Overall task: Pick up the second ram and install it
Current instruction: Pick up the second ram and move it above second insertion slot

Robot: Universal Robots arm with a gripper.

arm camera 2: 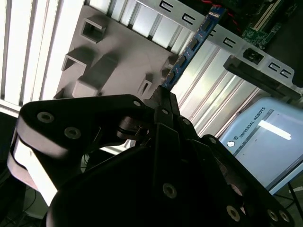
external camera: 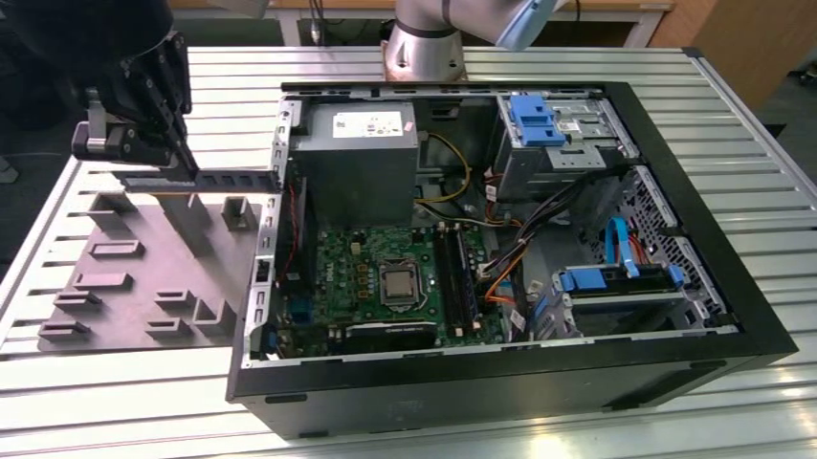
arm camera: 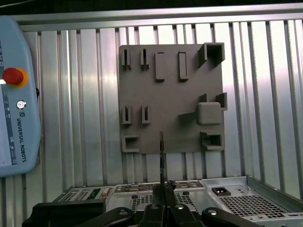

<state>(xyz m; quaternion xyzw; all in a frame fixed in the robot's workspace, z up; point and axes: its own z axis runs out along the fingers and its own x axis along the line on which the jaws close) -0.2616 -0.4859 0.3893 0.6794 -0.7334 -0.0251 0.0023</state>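
1. Gripper [arm camera 2: 163, 97], black, lies nearest the lens in the second wrist view and covers much of what is behind it. Its fingers are closed near the middle of the second ram [arm camera 2: 191, 45], so part of it is hidden from you.
2. Second ram, first wrist view: you see it edge-on, as a thin dark line [arm camera: 161, 151] rising from the gripper [arm camera: 164, 196]. No chips can be made out along it.
3. Second ram, exterior view: a level dark bar [external camera: 230, 178] held by the gripper [external camera: 183, 170] over the grey holder plate [external camera: 134, 263]. One end is near the outer wall of the computer case [external camera: 511, 382]. You cannot tell whether the bar clears the plate's posts.
4. Motherboard [external camera: 370, 258] lies inside the open case. Its memory slots are too dark for you to tell whether they are filled or free.
5. Teach pendant [arm camera: 19, 94] rests on the slatted table [external camera: 128, 382], only partly in view.
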